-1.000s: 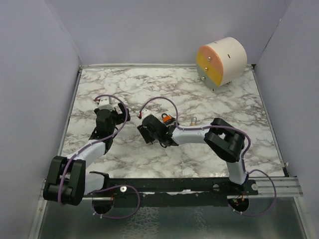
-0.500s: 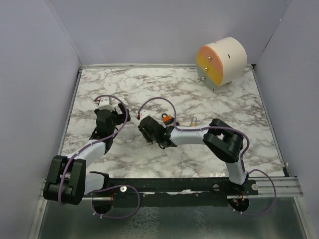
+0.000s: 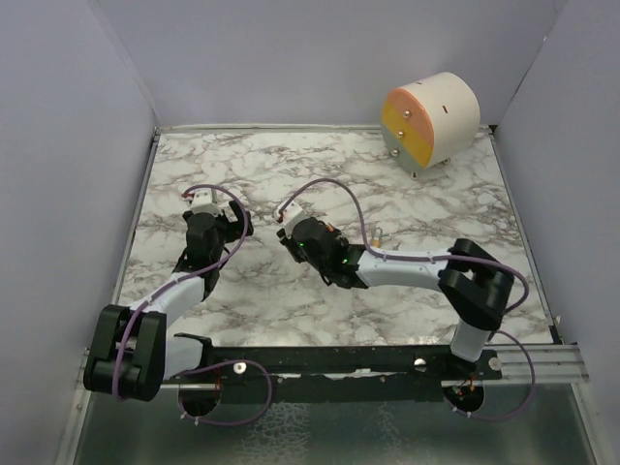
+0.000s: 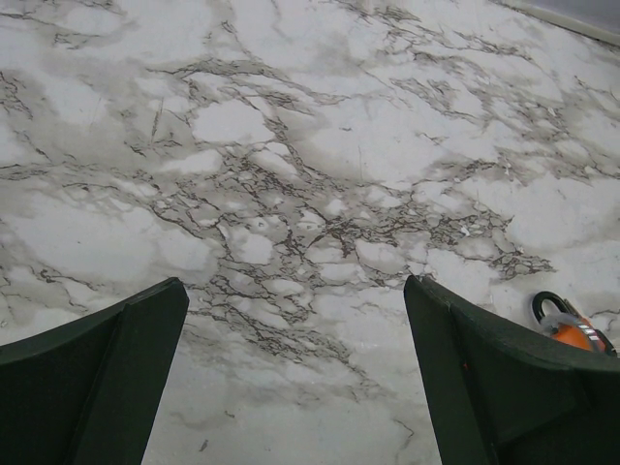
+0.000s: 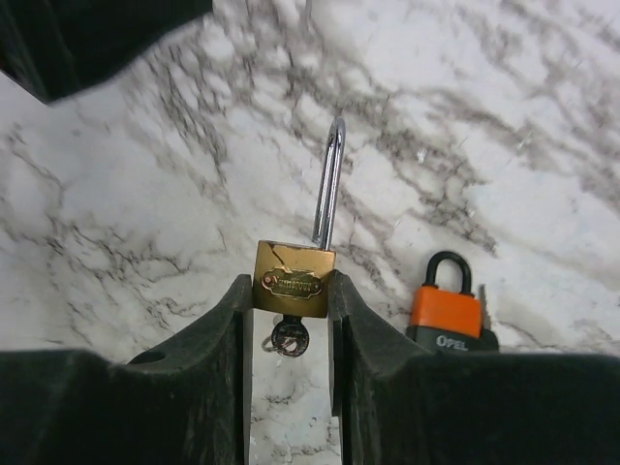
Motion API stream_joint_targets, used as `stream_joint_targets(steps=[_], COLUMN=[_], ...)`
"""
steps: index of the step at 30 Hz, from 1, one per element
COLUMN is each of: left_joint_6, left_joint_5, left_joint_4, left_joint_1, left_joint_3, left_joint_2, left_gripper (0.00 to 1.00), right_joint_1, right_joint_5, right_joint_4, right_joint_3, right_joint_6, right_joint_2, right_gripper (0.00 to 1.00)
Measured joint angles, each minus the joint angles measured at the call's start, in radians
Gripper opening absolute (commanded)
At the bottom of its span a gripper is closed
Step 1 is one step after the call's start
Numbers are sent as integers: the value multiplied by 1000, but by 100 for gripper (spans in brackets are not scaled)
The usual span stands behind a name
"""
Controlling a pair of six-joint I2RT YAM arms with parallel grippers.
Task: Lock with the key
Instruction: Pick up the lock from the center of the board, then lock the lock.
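A brass padlock point(image 5: 294, 281) is clamped by its sides between the fingers of my right gripper point(image 5: 288, 286), which is shut on it. Its steel shackle point(image 5: 329, 184) stands open, pointing away from the fingers. A key point(image 5: 289, 337) sits in the keyhole on the underside, between the fingers, with a small ring on it. From above, the right gripper point(image 3: 294, 228) is at the table's middle. My left gripper point(image 4: 295, 291) is open over bare marble, a little to the left point(image 3: 208, 205).
An orange padlock point(image 5: 448, 310) with a black shackle lies on the marble just right of the right fingers, and peeks past the left gripper's right finger point(image 4: 572, 329). A cream drum with an orange-yellow face point(image 3: 431, 121) stands at the back right. A small metal item point(image 3: 373, 233) lies mid-table.
My right gripper has closed onto the brass padlock, and the right arm's elbow has swung out to the right. The left arm has not moved.
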State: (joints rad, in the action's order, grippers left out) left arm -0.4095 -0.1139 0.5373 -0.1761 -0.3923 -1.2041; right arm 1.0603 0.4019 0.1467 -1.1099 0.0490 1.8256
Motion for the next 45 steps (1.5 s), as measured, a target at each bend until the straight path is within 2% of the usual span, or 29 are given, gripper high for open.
stream_joint_targets(steps=[3,4,5,9,15,22,32,40,43,45], left_joint_6=[3,4,5,7,8,8,-64,-117,-145,-170], left_joint_5=[5,9,13,48,182,381,591,768,853,902], left_joint_4=[0,0,0,0,27,102,180,332,404,456], left_joint_1=[0,0,0,0,0,-16,-42,-62,-76,-81], left_joint_3=[0,-1,-3,-18,-72,-115,-168,-168,-168,-168], left_joint_2=[15,18,22,41,91,156,123,114,89,68], left_gripper=[99,99,99,99,99,99,97,89,84,75], right_joint_1=[-21,-21,-49,-144,-243,-346,-452,-520,-521,-521], right_joint_5=[-64,-64,-85,-229,-384,-567,-901,-1138,-1203,-1239], right_joint_4=[156,156,188,369,524,610,725,849,877,888], right_joint_3=[95,95,151,306,446,494,542,554,554,554], right_joint_6=[-29,-29,-32,-39,-39,3,81,185,217,235], right_joint_2=[-148,-148,-249,-435,-558,-579,-584,-575,-554,-542], right_gripper=[1,1,1,1,1,1,1,1,1,1])
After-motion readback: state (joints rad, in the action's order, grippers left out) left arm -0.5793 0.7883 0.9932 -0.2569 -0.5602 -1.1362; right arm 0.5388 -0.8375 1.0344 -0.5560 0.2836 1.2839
